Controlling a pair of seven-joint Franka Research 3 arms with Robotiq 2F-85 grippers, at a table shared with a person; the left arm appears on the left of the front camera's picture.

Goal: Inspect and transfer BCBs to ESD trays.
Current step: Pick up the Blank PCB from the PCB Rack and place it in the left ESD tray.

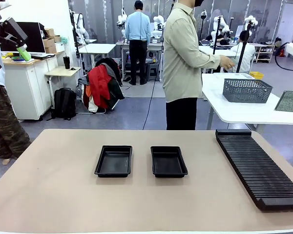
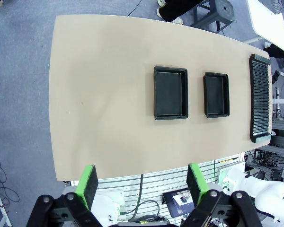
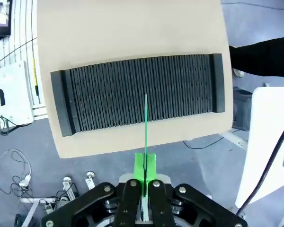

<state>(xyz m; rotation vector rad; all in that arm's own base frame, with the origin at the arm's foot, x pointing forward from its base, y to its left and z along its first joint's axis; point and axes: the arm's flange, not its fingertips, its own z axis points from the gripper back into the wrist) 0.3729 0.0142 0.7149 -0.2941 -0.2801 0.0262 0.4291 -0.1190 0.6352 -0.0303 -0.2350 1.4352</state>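
Right gripper (image 3: 145, 163) holding one BCB (image 3: 145, 127) over the rack (image 3: 109, 101), with two trays lying on the table (image 1: 53, 190).

The right gripper's fingers are closed flat on the BCB, which the right wrist view shows edge-on as a thin green line across the middle of the long black ribbed rack. That rack lies along the right side of the table. The left gripper (image 2: 143, 182) hangs above the table's near edge with its jaws spread wide and nothing between the green pads. The left ESD tray (image 1: 114, 161) and the right ESD tray (image 1: 169, 161) sit side by side near the table's centre, apart from each other, and both show bare black floors. Beyond the far edge a person (image 1: 183, 58) stands turned to the right, one hand reaching over a white table (image 1: 234, 111) that carries a grey wire-mesh basket (image 1: 247, 90).
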